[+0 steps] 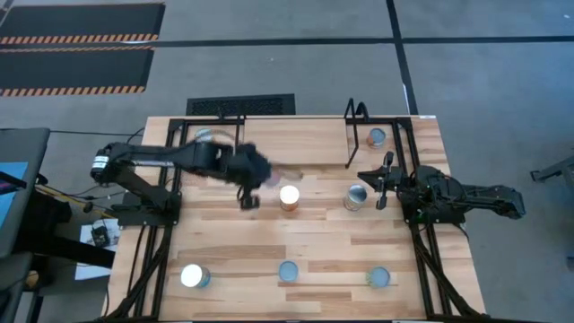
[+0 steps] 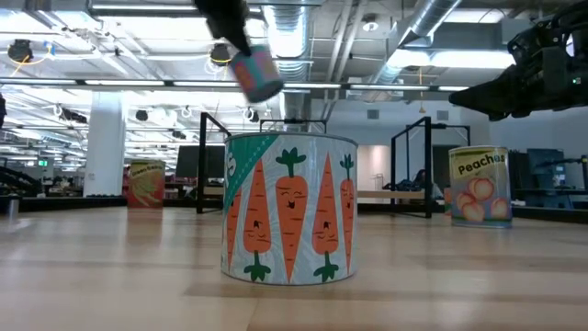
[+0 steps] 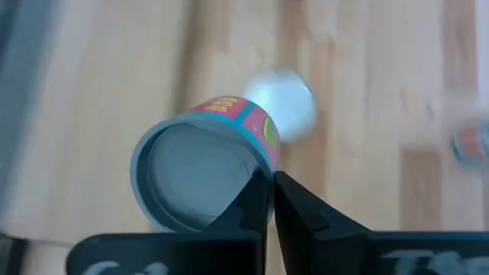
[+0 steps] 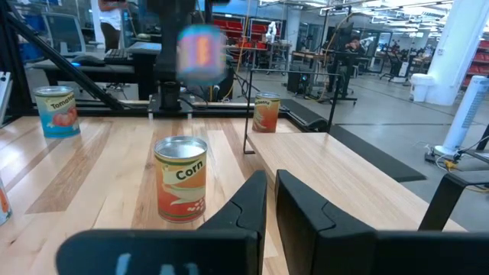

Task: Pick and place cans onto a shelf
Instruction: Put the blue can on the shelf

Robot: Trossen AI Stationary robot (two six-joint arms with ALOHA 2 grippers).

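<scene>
One can (image 3: 206,172) is airborne near the worktop (image 1: 305,251) centre, clamped at its rim by the left gripper's (image 3: 272,200) fingers, which pinch almost together on the thin wall; likely lifted for carrying to the shelf. Its long axis tilts, open silver end toward the wrist. Right gripper (image 1: 380,186) waits near the right edge, fingers slightly apart, empty, beside a peaches can (image 4: 181,178).

Two black jointed arms (image 1: 170,157), fingers (image 4: 252,202) matte, cabling apparently dark.
</scene>
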